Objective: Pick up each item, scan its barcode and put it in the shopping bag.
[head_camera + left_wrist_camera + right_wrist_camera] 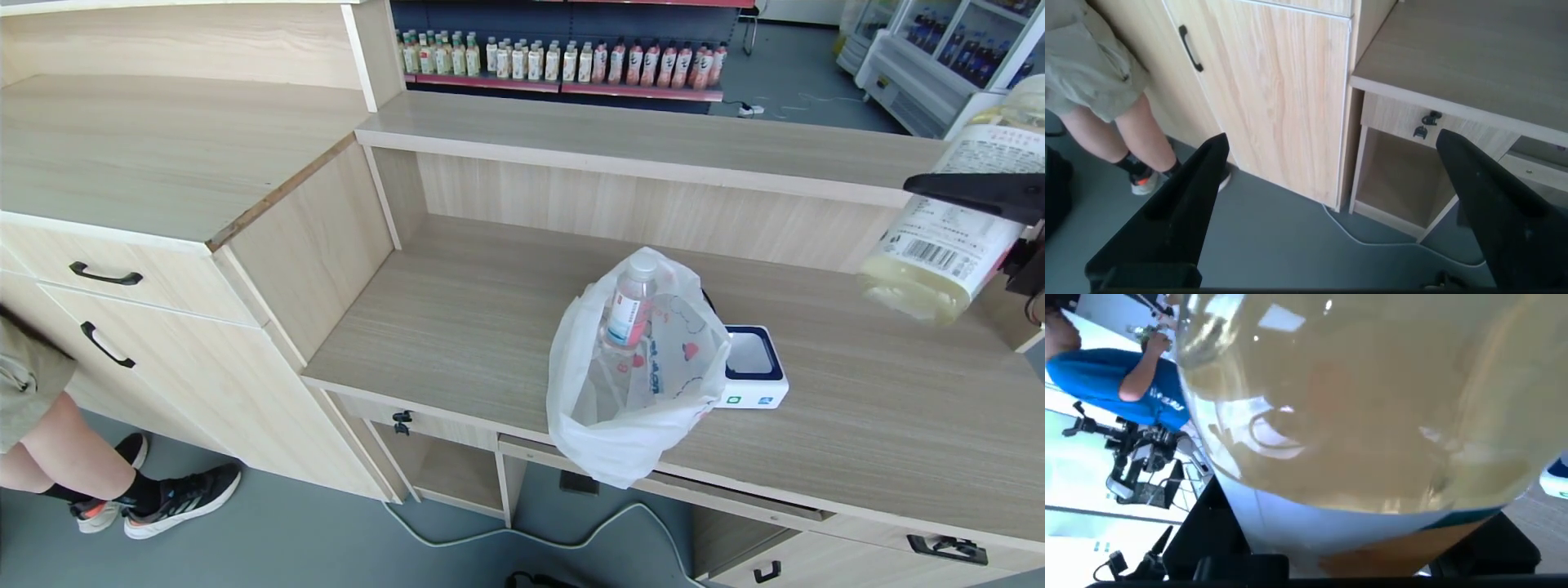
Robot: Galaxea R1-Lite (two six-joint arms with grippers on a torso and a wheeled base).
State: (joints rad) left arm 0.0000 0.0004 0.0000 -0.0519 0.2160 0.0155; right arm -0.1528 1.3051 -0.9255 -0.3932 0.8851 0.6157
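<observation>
- The left gripper [1331, 143] is held high beside the cabinet [1282, 90], over the floor, with its jaws spread wide and nothing between them. It is probably parked there so it stays out of the working arm's way.
- The shopping bag [629, 408] sits at the front edge of the tabletop [457, 327]. Its mouth gapes open and its bottom droops over the edge, ready for a drop from above.
- A small bottle [630, 306] already stands upright inside the bag, so one item looks finished.
- The scanner [755, 367] touches the bag at its 3 o'clock with its window facing up, which makes scanning and bagging one short move.
- At the bag's 2 o'clock the right gripper [1000, 233] is clamped round a large bottle [947, 220], held tilted well above the tabletop. The barcode [931, 255] is exposed on the label, likely for presenting to the scanner.
- The tabletop is pale wood under a raised ledge [653, 139].
- At 12 o'clock, the room behind holds a shelf of drinks [563, 61]. A chiller [939, 57] stands at 2 o'clock, and a cable [490, 535] lies on the grey floor.
</observation>
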